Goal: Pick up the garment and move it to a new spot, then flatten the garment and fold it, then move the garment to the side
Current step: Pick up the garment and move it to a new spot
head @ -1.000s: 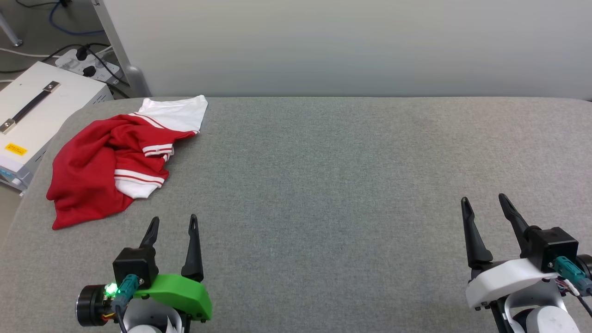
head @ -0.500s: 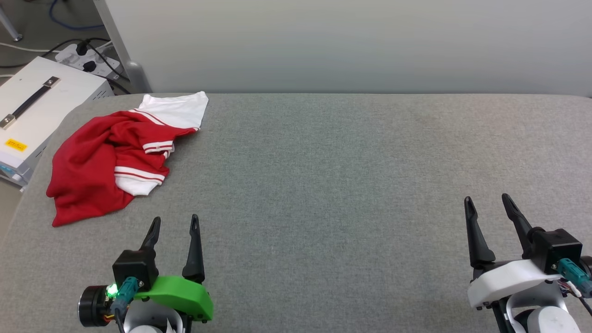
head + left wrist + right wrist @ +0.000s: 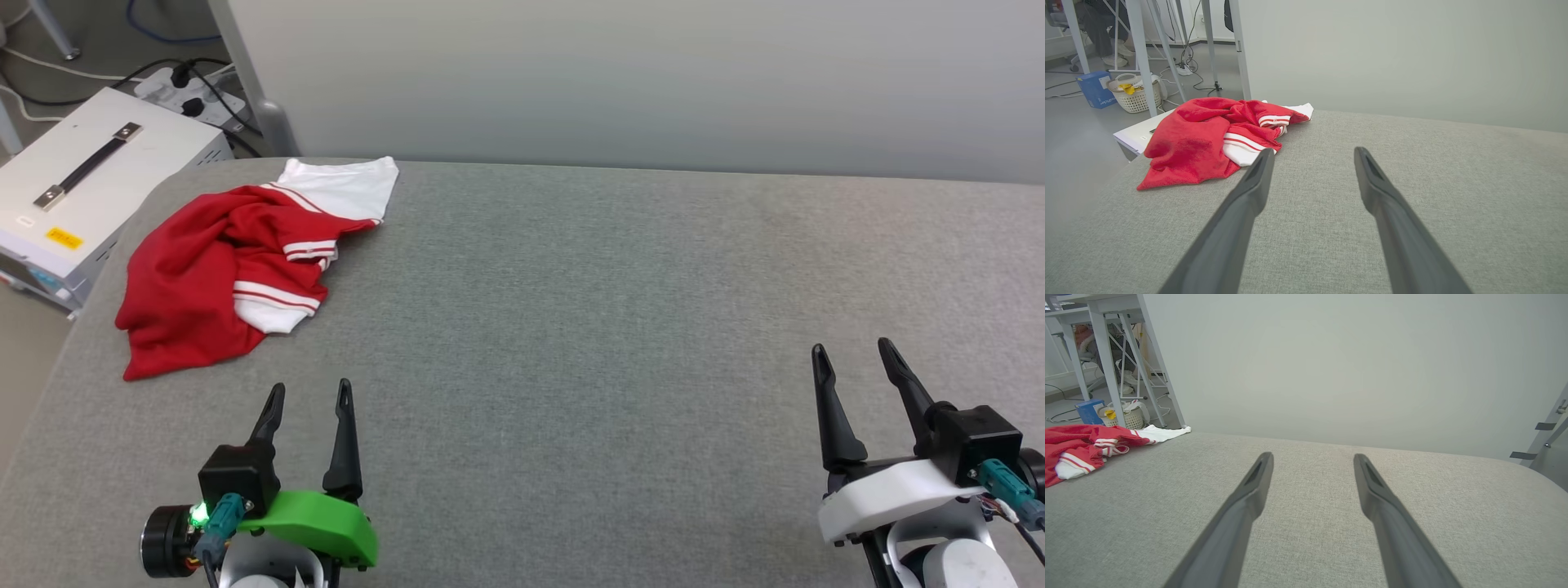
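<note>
At the bottom of the head view, the left gripper (image 3: 310,386), on its green mount at lower left, and the right gripper (image 3: 852,348), on its white mount at lower right, both stand with fingers spread wide and nothing between them, hovering over the grey cloth-covered table (image 3: 571,327). Only bare cloth lies between the left gripper and the garment (image 3: 188,286), a red heap with white sleeves and striped trim bunched at the table's upper-left corner, one white sleeve reaching the far edge. Beyond that corner, at the frame's upper left, sit a white case (image 3: 57,204) with a black handle, a power strip (image 3: 192,90) with plugged cables and a grey metal leg (image 3: 261,106); a pale wall (image 3: 653,82) runs along the top. The left wrist view adds a white basket (image 3: 1133,92) and a blue box (image 3: 1094,87) on the floor. Against a second ago, the whole head view has shifted, showing more of the case; the heap keeps its shape, and both grippers hold the same spread.
</note>
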`<state>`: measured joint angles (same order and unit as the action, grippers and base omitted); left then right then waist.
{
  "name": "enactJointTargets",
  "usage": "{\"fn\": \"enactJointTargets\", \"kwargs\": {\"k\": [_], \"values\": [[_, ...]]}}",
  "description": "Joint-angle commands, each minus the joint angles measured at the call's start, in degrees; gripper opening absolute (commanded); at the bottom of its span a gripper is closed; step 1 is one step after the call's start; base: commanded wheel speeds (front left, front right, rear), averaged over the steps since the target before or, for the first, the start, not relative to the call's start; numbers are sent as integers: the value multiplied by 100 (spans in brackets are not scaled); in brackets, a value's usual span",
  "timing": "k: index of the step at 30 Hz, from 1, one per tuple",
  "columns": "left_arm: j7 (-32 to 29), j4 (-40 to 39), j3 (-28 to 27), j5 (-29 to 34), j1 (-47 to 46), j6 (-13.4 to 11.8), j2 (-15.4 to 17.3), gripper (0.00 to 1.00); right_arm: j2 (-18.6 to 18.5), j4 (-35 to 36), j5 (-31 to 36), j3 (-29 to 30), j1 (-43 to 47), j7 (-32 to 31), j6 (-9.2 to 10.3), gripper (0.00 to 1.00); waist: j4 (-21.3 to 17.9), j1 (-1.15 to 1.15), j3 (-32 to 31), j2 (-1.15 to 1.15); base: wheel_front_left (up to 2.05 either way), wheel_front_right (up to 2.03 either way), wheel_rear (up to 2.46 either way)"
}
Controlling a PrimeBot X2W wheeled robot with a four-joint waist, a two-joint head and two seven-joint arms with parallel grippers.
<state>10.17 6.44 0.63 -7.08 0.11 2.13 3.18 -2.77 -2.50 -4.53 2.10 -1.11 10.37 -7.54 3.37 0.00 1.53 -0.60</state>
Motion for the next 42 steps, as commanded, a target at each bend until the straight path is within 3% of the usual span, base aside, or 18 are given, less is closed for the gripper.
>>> {"fn": "enactJointTargets", "kwargs": {"k": [1,31,42], "values": [[74,18,4,-77,-78,39,-22,100,-9,-26,-33,-7,-14,59,4,100,128,0,-32,43,0,0,0],[429,162,50,-160,-51,222,-29,100,-10,-88,-218,-229,0,409,5,100,1682,0,-2,58,0,0,0],[483,155,13,-217,-67,216,-30,100,-10,-103,-221,-230,-59,463,5,100,1923,0,85,60,0,0,0]]}}
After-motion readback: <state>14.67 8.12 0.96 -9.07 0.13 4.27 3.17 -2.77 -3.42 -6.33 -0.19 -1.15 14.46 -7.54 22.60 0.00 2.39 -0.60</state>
